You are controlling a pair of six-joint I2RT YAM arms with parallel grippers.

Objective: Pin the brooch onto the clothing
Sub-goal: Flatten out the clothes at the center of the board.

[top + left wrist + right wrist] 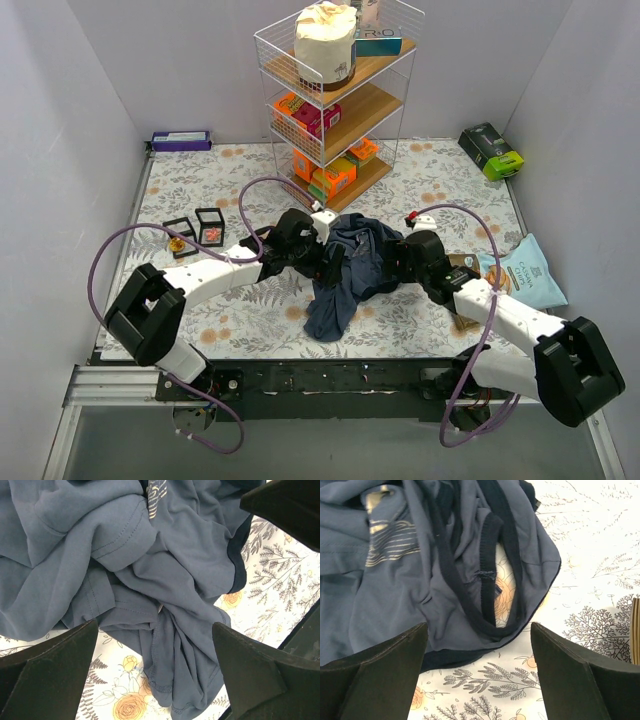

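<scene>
surface: floral cloth (240, 170) | room: pale grey walls (60, 120), wire shelf (335, 100) at back | clothing (350, 265): crumpled mid-table between grippers | left gripper (155, 675): fingers spread, empty | right gripper (477, 675): spread, empty | gold item (178, 243) far left, possibly the brooch

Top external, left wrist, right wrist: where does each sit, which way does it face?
Top external: above and behind the bases, looking down on the table; both arms show, meeting at the clothing.
Left wrist: on the left arm, facing down past the open left hand onto folds.
Right wrist: likewise, open right hand over dark trim.
Shared: both wrist views show the pale print.
</scene>
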